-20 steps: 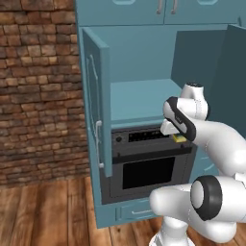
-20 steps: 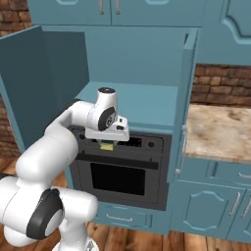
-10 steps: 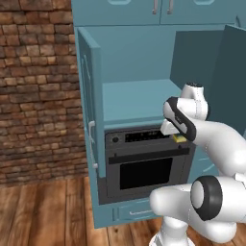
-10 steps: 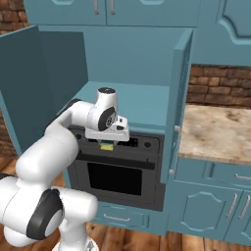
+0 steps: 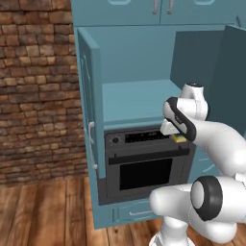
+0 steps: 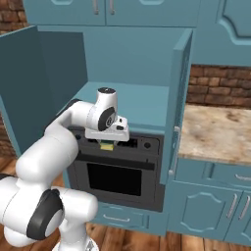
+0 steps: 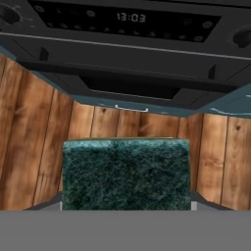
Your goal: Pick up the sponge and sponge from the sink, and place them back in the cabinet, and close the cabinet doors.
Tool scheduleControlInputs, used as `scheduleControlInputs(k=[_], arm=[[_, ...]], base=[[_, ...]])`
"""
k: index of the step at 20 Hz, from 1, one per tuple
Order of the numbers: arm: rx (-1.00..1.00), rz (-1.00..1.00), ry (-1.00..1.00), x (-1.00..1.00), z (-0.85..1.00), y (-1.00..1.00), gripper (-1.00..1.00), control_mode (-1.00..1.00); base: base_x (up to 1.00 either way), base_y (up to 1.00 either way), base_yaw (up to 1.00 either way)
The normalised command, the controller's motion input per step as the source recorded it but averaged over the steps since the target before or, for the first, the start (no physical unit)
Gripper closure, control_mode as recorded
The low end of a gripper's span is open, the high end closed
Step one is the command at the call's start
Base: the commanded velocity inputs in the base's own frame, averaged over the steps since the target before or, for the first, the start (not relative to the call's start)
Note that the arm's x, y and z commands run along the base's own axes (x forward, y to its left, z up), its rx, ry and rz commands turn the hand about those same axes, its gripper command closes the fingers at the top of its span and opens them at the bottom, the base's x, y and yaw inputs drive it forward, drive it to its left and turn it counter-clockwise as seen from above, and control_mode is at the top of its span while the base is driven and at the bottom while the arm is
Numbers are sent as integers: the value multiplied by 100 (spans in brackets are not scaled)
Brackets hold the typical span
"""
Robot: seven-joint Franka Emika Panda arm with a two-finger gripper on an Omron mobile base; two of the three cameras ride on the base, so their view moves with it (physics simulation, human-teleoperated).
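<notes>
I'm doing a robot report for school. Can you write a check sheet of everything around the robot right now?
Surface: teal shelf inside the cabinet, bare where seen.
Job's things: one sponge, green face toward the hand camera, held in front of the black oven; cabinet doors both swung open.
Clutter: nothing seen.
Claw: the claw is shut on the sponge, below shelf level.
Cables: nothing seen.
Surroundings: brick wall, wooden floor, marble counter.

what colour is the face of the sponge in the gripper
Dark green, a mottled scouring texture, on the sponge; clearest in the hand view.
</notes>
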Motion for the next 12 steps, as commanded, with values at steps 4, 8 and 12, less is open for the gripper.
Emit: scheduleControlInputs(k=[4, 8, 12], arm=[[0, 0, 0, 0, 0, 0, 100, 100], [0, 0, 0, 0, 0, 0, 100, 100], [0, 0, 0, 0, 0, 0, 100, 100]], base=[[40, -2, 0], [35, -7, 0], [32, -5, 0]])
